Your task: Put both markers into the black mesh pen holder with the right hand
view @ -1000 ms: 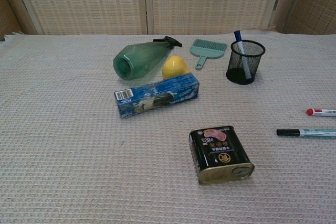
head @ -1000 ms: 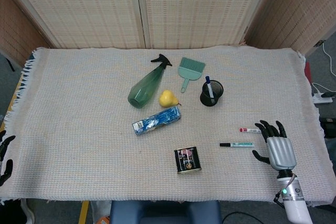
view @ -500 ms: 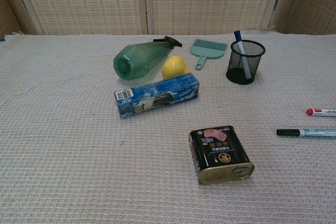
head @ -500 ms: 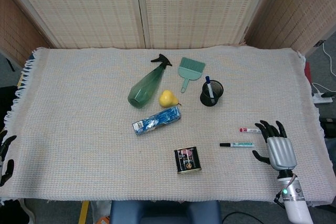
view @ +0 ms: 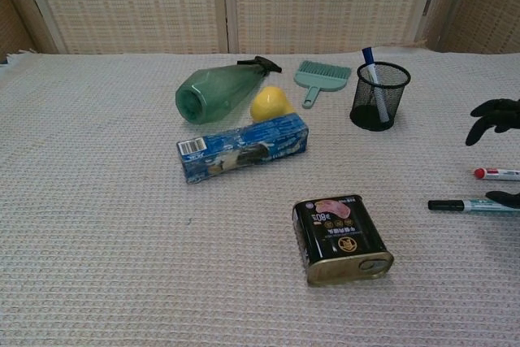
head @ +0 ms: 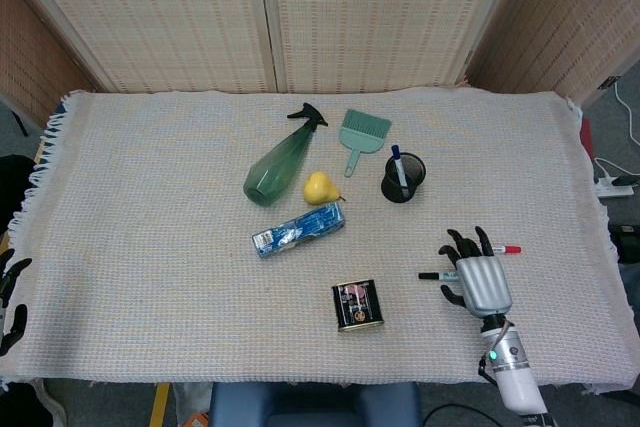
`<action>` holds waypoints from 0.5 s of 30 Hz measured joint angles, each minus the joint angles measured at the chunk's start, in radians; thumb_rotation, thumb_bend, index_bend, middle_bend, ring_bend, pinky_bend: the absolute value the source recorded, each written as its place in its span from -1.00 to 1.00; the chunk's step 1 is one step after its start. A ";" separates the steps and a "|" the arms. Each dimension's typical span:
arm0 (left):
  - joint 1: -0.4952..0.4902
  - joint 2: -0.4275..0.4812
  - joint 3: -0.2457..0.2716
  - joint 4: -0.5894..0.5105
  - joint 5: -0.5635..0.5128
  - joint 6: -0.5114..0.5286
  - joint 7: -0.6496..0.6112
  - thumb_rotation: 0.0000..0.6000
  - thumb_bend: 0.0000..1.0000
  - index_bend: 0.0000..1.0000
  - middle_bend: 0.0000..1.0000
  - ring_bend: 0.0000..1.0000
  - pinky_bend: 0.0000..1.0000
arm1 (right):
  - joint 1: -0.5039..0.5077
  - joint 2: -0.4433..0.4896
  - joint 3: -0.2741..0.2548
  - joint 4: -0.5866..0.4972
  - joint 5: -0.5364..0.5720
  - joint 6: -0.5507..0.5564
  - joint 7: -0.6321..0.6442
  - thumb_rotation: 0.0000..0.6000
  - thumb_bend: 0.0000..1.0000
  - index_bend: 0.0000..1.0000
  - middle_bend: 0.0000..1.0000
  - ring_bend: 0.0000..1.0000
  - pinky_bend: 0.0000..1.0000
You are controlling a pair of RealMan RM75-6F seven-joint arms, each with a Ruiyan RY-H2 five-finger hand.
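Observation:
The black mesh pen holder stands upright with a blue pen in it. A red-capped marker and a black-capped teal marker lie on the cloth to its front right. My right hand hovers over both markers with fingers spread and nothing in it. In the head view it hides part of both markers. Its dark fingertips show at the right edge of the chest view. My left hand hangs at the table's left edge, holding nothing.
A green spray bottle, yellow pear, teal brush, blue packet and black tin lie left of the holder. A woven cloth covers the table.
My right hand has moved left and now sits above the two markers. Its fingertips have come into the chest view. The markers and my left hand have not moved.

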 measured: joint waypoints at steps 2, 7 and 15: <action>0.002 0.003 0.000 -0.001 0.001 0.004 -0.009 1.00 0.02 -0.70 -0.97 -1.00 -0.47 | 0.030 -0.037 0.014 0.002 0.021 -0.020 -0.059 1.00 -0.75 -0.29 -0.74 -0.56 -0.88; 0.003 0.006 0.000 -0.002 0.001 0.002 -0.014 1.00 0.02 -0.70 -0.97 -1.00 -0.47 | 0.101 -0.108 0.043 0.014 0.091 -0.082 -0.178 1.00 -0.75 -0.29 -0.74 -0.55 -0.87; 0.004 0.012 -0.002 -0.006 -0.004 0.000 -0.026 1.00 0.02 -0.70 -0.97 -1.00 -0.47 | 0.125 -0.142 0.050 0.032 0.214 -0.096 -0.318 1.00 -0.75 -0.29 -0.74 -0.55 -0.87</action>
